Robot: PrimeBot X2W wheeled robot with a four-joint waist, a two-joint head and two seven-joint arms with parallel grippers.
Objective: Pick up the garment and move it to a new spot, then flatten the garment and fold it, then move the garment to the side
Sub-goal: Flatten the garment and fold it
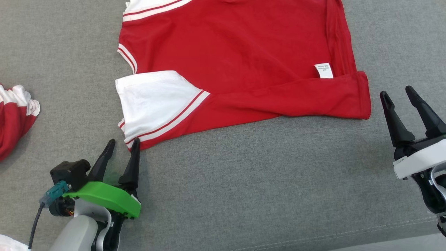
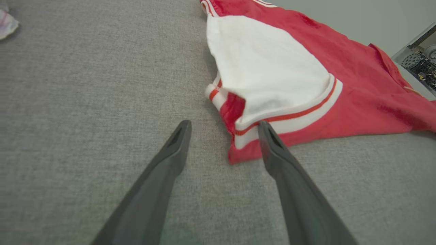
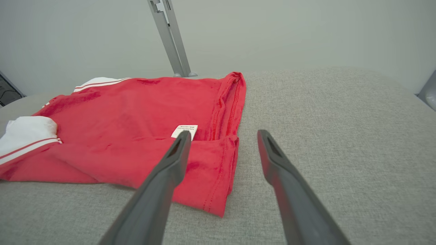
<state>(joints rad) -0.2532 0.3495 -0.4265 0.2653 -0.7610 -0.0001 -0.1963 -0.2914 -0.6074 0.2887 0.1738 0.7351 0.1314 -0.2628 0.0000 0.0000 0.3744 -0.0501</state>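
1 fold looks done on the shirt (image 1: 244,52), upper centre; left gripper (image 1: 123,141) and right gripper (image 1: 396,91) gape empty; more folding remains.

Grey woven surface (image 1: 244,195), a stitched seam (image 1: 348,232) running near its front edge. At its left margin lies a crumpled red-and-white cloth (image 1: 14,118), partly cut off by the frame. Behind the surface stand a pale wall (image 3: 306,34) and a slanted grey metal post (image 3: 170,37); exposed electronics (image 2: 420,64) sit beyond one end

soft cloth garment (image 1: 244,52), coarse woven surface (image 1: 244,181)
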